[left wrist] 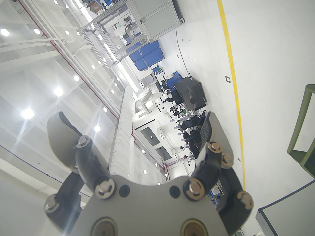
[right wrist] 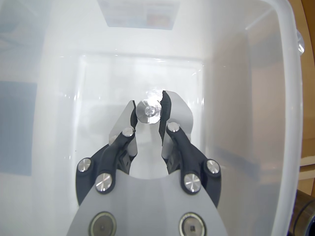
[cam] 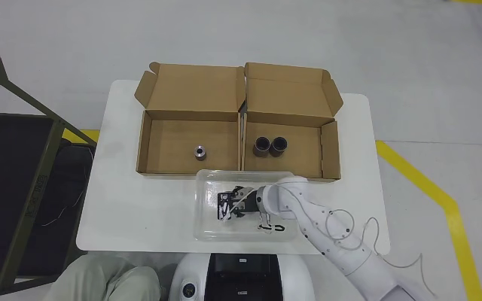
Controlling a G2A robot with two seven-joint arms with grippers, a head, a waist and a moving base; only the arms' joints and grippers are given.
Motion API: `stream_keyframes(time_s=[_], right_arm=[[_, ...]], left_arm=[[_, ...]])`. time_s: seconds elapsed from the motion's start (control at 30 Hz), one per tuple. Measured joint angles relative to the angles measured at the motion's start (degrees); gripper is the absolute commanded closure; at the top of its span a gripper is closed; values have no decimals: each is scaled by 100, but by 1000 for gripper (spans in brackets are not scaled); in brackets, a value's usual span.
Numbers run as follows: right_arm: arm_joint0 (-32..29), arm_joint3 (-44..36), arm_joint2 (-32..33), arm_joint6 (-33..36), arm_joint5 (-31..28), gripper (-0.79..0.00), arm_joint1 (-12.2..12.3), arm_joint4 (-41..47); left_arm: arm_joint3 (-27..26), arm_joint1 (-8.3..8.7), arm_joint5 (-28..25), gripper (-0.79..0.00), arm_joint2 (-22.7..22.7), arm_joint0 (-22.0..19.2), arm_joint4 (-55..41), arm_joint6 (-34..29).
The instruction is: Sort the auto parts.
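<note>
My right gripper [right wrist: 148,112] is down inside the clear plastic bin [cam: 207,218], shut on a small round silver metal part [right wrist: 149,111] held between its fingertips. From above, the same right gripper [cam: 230,205] sits in the bin's left half near the table's front. One silver part [cam: 199,152] lies in the left cardboard box [cam: 154,143]. Two dark cylindrical parts [cam: 269,144] stand side by side in the right cardboard box [cam: 329,150]. My left gripper [left wrist: 133,124] is open and holds nothing, pointing off toward the room and ceiling.
Both cardboard boxes stand open side by side at the back of the white table [cam: 128,203], their lids folded back. The plastic bin sits just in front of them. A dark green frame [cam: 30,135] stands left of the table.
</note>
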Motion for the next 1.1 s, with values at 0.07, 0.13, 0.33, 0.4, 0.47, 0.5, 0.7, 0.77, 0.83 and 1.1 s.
stream_keyframes(time_s=[0.07, 0.13, 0.33, 0.4, 0.47, 0.5, 0.7, 0.77, 0.83, 1.1], right_arm=[[-1, -59, 21, 34, 4, 0, 12, 4], [-19, -151, 55, 63, 14, 0, 29, 7], [-137, -556, 226, 67, -56, 0, 109, 63], [-178, -689, 295, 10, -92, 0, 138, 114], [-228, -822, 373, -82, -64, 0, 166, 147], [-252, -880, 407, -125, -37, 0, 178, 149], [-434, -1267, 622, -521, 155, 0, 259, 120], [-491, -1393, 696, -683, 228, 0, 284, 104], [-531, -1495, 756, -831, 282, 0, 305, 96], [-613, -1821, 968, -1586, 442, 0, 369, 164]], left_arm=[[0, 0, 0, -785, 0, 0, 0, 0], [0, 0, 0, -785, 0, 0, 0, 0], [0, 0, 0, -785, 0, 0, 0, 0], [0, 0, 0, -785, 0, 0, 0, 0], [0, 0, 0, -785, 0, 0, 0, 0], [0, 0, 0, -785, 0, 0, 0, 0], [0, 0, 0, -785, 0, 0, 0, 0], [0, 0, 0, -785, 0, 0, 0, 0], [0, 0, 0, -785, 0, 0, 0, 0], [0, 0, 0, -785, 0, 0, 0, 0]])
